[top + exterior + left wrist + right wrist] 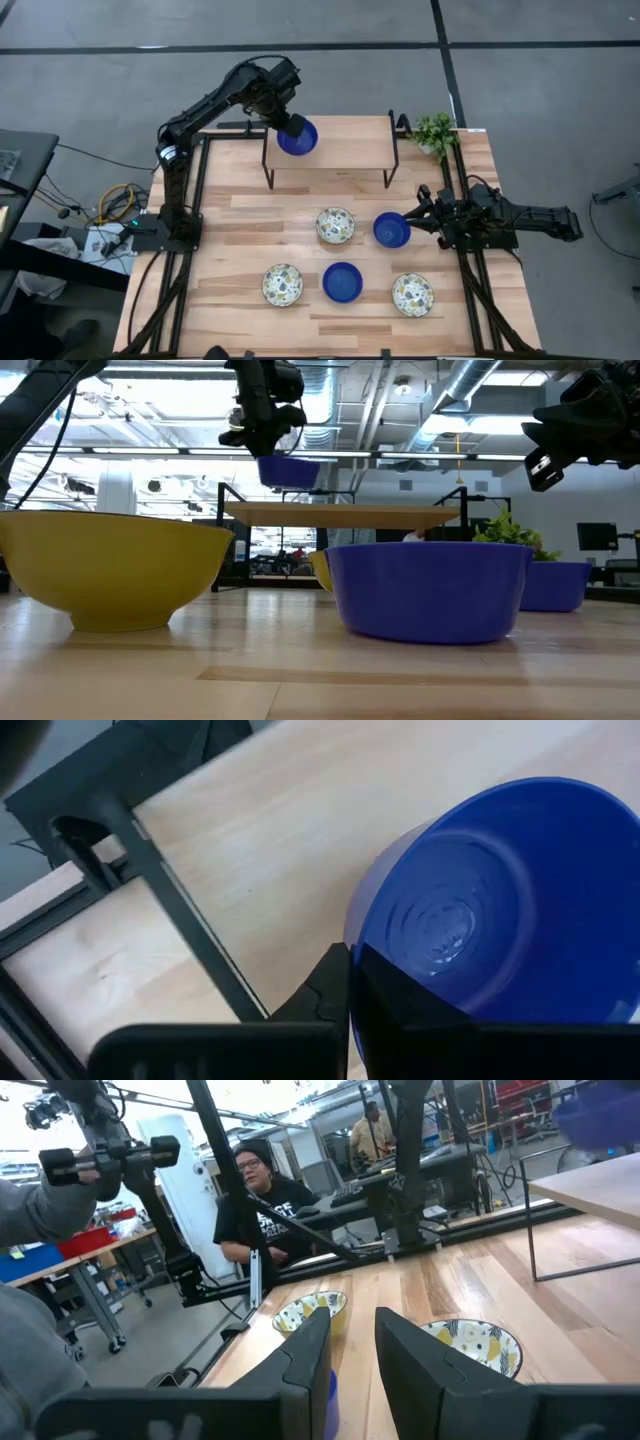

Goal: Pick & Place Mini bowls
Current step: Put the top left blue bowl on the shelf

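Note:
My left gripper (290, 125) is over the raised wooden shelf (350, 140) at the table's far side, shut on a cobalt blue mini bowl (298, 138). In the low view this bowl (288, 470) hangs above the shelf top (340, 512). On the table below stand two more blue bowls (392, 230) (343, 282) and three floral bowls (335, 225) (283, 285) (412, 295). My right gripper (414, 216) is open at the right, just beside the right-hand blue bowl and raised off the table (560, 430). My left gripper (350, 955) holds the blue bowl by its rim (362, 935). One finger (395, 990) is inside the bowl and the other (322, 985) is outside against the wall. The fingers slant down from above. The bowl is lifted clear of the shelf, about level.
The shelf stands on thin black metal legs (268, 165) (392, 160). A small green plant (436, 130) sits at the table's far right corner. People and a camera rig show in the room beyond the table (255, 1190). Bare wood lies along the table's left side (230, 240).

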Available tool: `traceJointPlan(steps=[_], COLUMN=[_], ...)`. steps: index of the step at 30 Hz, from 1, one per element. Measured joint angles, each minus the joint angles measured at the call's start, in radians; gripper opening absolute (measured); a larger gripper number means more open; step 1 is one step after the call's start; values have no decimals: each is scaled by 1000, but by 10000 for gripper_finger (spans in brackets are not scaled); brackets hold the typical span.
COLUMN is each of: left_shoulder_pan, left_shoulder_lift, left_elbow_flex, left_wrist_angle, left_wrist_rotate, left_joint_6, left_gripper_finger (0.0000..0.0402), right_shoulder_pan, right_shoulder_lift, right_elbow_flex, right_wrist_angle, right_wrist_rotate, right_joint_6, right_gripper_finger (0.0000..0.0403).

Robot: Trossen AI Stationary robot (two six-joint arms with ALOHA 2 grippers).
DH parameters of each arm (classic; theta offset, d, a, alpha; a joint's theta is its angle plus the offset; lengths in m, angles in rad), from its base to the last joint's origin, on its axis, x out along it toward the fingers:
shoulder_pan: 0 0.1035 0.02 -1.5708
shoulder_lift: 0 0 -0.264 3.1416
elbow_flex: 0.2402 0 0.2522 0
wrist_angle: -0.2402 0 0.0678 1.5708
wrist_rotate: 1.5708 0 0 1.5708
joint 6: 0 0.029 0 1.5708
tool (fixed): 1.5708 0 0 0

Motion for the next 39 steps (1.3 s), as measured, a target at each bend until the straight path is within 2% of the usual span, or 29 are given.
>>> traceJointPlan(steps=[9, 15, 24, 39], left_shoulder_pan=[39, 77, 92, 106], left_shoulder_lift=[-33, -75, -86, -86], left_elbow_flex=[-83, -171, -267, -270], left_wrist_angle=[28, 131, 189, 207], left_wrist_rotate=[3, 60, 103, 113], left_joint_6=[57, 59, 59, 63], left_gripper_finger=[3, 3, 3, 5], right_shoulder_pan=[0, 0, 0, 0], right_shoulder_lift=[0, 0, 0, 0], right_elbow_flex=[0, 0, 0, 0], right_wrist_angle=[0, 0, 0, 0], right_wrist_rotate=[0, 0, 0, 0], right_joint_6=[1, 1, 1, 2], right_gripper_finger=[72, 72, 72, 72])
